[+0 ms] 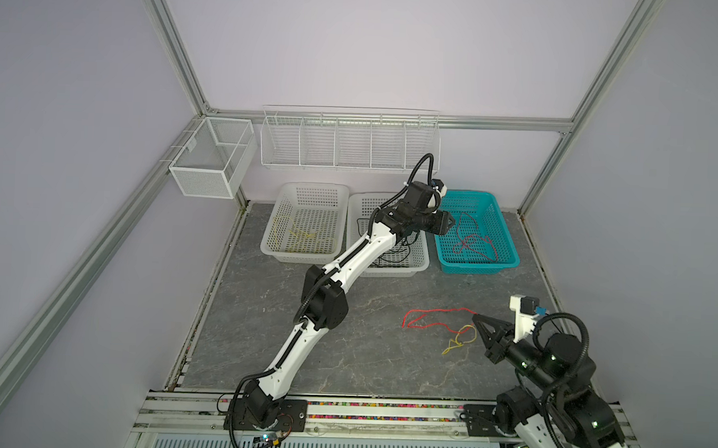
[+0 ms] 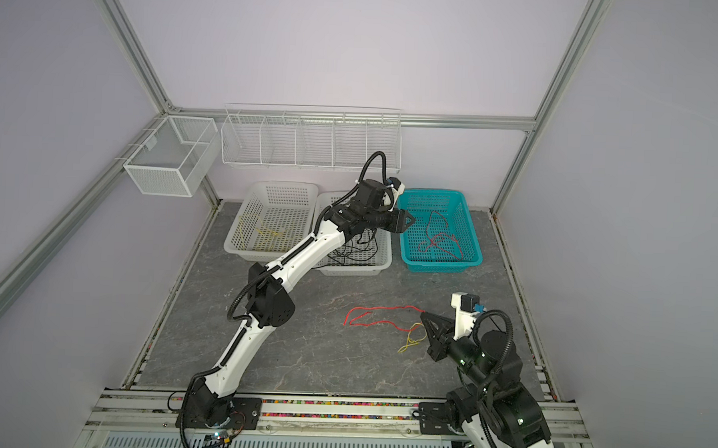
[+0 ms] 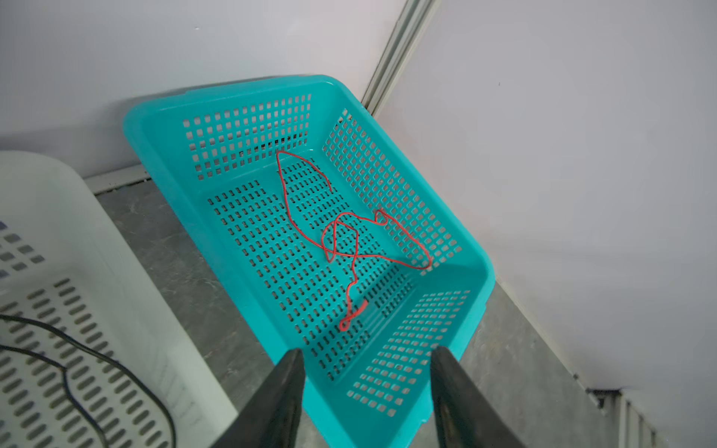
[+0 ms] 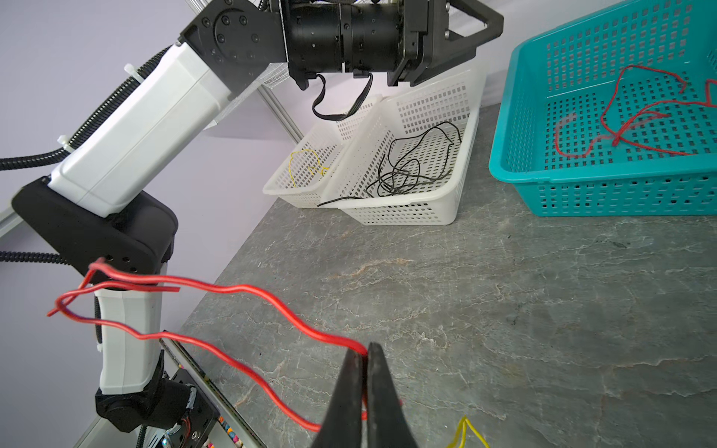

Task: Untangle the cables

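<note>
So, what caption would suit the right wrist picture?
Right gripper pinching a looping red cable, teal basket on the tabletop beyond.

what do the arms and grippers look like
The left arm and right arm: white shells, black joint housings, black corrugated hoses looped alongside. The left gripper and right gripper: black, two tapering fingers on triangular open frames. Green lights dot the right arm.

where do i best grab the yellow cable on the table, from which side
Likely the free tail of the yellow cable, from straight above: it lies flat, clear of the red cable, whereas its loop crosses that cable beside the right gripper.
</note>
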Motion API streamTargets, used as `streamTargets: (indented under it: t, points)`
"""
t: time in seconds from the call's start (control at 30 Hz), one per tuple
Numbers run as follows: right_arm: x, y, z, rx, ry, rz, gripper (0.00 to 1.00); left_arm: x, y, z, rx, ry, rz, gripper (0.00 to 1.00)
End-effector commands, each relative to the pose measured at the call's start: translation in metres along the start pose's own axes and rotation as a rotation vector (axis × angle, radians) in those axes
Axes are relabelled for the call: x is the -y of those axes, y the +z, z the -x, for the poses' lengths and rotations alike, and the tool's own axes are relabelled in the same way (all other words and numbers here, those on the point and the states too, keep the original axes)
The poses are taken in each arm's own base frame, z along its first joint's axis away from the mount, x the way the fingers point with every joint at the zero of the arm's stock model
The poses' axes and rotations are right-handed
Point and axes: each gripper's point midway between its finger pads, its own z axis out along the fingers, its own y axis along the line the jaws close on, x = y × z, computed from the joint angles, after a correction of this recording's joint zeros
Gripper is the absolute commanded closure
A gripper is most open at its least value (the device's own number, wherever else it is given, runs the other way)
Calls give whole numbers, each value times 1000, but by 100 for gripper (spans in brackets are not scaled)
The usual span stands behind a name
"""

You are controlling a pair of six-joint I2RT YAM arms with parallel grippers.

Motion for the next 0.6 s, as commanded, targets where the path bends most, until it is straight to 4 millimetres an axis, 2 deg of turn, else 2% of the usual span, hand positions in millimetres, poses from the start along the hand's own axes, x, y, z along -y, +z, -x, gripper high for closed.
streamTargets:
  t: [0.0,0.1,0.27,0.33,0.43,0.57]
  points:
    - [-2,-9,13,47,4,-20,94,24,-47,39,76,40,7,39]
    - [7,-10,15,51,44,-79,94,30,-87,56,134,54,47,34]
    - [7,-11,24,76,92,-93,94,29,-167,63,273,27,92,23]
    - [4,-11,30,95,109,-78,94,22,-192,52,301,-10,97,22]
    - [-2,-10,39,110,133,-59,94,22,-230,32,337,-39,94,22]
    - [-5,-5,51,117,157,-59,94,22,-271,-13,373,-114,57,22]
